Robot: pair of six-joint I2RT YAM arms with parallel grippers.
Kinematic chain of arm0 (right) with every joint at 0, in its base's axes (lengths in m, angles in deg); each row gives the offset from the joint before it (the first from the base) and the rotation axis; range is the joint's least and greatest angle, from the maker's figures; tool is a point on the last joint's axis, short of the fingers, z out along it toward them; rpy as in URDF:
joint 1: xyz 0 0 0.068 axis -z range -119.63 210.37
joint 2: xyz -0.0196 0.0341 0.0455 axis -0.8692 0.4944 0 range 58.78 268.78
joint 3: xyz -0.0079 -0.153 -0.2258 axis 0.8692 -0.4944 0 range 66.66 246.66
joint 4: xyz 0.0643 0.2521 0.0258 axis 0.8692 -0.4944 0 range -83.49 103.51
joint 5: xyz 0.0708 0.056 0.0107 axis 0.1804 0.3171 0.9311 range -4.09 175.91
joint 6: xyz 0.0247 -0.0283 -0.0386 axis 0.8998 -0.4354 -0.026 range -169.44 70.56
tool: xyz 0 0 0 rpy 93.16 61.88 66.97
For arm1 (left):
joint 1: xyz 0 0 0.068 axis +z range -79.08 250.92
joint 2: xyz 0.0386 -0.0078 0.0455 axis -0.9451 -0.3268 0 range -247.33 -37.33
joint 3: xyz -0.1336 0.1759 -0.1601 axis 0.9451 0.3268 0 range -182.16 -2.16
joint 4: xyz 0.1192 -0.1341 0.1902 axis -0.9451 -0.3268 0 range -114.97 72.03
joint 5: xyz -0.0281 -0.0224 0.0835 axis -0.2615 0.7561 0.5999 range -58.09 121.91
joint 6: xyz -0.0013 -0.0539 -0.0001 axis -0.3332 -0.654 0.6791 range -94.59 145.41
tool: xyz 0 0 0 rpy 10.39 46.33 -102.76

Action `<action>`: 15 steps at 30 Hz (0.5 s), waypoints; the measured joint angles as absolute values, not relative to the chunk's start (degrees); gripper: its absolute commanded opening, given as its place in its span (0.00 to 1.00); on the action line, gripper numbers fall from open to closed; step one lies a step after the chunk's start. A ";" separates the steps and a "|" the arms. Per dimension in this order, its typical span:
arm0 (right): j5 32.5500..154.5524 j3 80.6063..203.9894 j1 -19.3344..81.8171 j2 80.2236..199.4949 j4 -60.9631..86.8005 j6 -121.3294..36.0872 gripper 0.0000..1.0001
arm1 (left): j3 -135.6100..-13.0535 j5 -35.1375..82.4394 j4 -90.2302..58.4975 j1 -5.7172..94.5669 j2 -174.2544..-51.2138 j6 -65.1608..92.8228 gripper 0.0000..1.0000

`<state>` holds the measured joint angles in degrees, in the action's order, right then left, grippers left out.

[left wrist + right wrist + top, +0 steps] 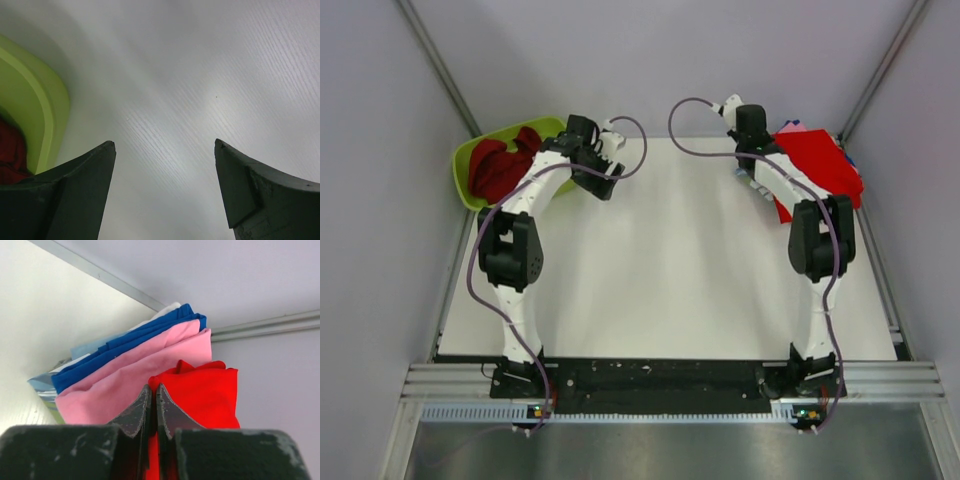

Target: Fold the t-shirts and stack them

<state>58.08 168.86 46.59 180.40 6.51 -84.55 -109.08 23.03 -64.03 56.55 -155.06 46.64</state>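
While the right tool (154, 388) is pressed together on an edge of the bright red t-shirt (205, 395), that light, limp cloth should drape; it tops the pink t-shirt (145, 372) at the bench (670, 260) far right. Left tool (165, 145) spread, empty.

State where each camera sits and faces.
Top: above and behind, looking down on the table; left arm and right arm show.
Left wrist: looks past the open left gripper at table and tub.
Right wrist: looks past the right gripper, shut on the red shirt, at the stack.
Shared: top and left wrist show the tub.
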 measured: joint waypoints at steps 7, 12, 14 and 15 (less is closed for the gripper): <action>59.89 163.70 45.36 176.51 10.20 -88.81 0.00 | -109.08 22.57 -64.47 56.62 -155.10 46.67 0.84; 58.18 162.67 45.54 176.58 11.58 -88.81 0.40 | -109.08 22.50 -64.69 56.68 -155.30 46.86 0.84; 58.08 163.13 45.98 176.58 11.40 -87.54 0.57 | -109.08 22.48 -64.78 56.73 -155.43 47.04 0.84; 58.43 163.44 46.17 176.58 11.14 -87.13 0.61 | -109.08 22.48 -64.78 56.75 -155.48 47.08 0.84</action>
<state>58.43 163.44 46.17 176.58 11.14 -87.13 -109.08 22.48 -64.78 56.75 -155.48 47.08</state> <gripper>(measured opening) 0.446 0.840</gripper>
